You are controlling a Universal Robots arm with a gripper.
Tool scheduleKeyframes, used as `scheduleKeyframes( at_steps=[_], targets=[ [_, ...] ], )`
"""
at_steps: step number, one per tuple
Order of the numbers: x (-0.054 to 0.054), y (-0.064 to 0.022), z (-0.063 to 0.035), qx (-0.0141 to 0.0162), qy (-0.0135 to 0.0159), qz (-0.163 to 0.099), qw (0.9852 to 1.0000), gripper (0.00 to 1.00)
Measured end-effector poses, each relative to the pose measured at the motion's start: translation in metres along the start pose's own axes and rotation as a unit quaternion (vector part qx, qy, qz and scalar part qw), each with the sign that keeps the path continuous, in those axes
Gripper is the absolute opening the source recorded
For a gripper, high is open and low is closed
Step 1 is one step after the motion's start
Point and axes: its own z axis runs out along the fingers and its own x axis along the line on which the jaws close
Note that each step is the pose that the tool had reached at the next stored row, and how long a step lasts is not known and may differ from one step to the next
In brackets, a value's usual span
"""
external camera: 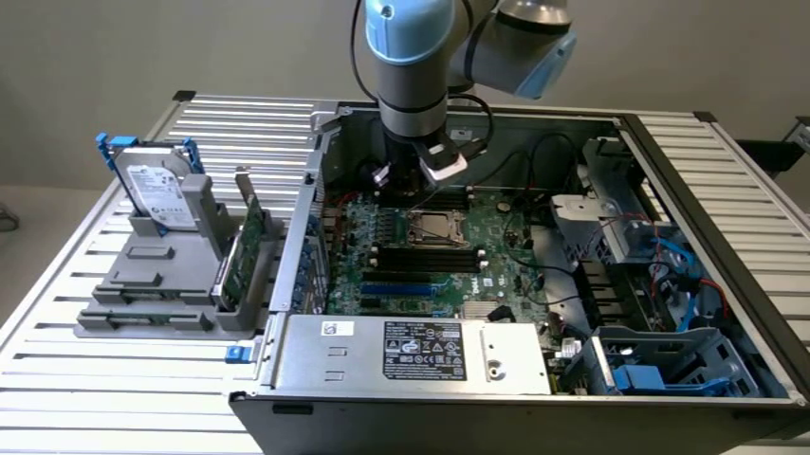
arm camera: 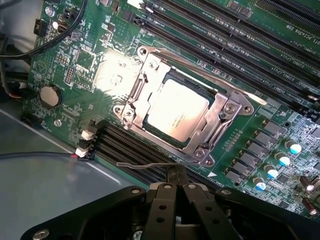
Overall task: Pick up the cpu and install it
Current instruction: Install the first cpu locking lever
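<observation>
Inside the computer case (external camera: 506, 427), mid-motherboard (external camera: 506, 270), one socket (arm camera: 135, 95) frames the one cpu (arm camera: 175, 112), which lies flat in it. One gripper (arm camera: 177, 186), pinched closed and empty, hovers just beside the nearer lever (arm camera: 145, 163) of two. Judged best: stay square, tips off the chip.

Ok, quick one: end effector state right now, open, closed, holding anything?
End effector: closed, holding nothing; the cpu lies in the socket, not gripped.

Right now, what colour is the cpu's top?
Silvery-white metal; the cpu shows best in the wrist view.
</observation>
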Motion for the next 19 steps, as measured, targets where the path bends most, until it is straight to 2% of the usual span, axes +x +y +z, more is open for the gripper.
scheduleKeyframes(
  at_steps=[3,12,19],
  targets=[
    [0.0002,0.0001,0.0001,-0.0005,-0.0007,-0.001,1.0,0.11],
    [0.0015,0.001,0.0012,-0.0051,-0.0031,-0.003,1.0,0.11],
    [0.0046,0.0024,0.0025,-0.0061,-0.0043,-0.005,1.0,0.11]
  ],
)
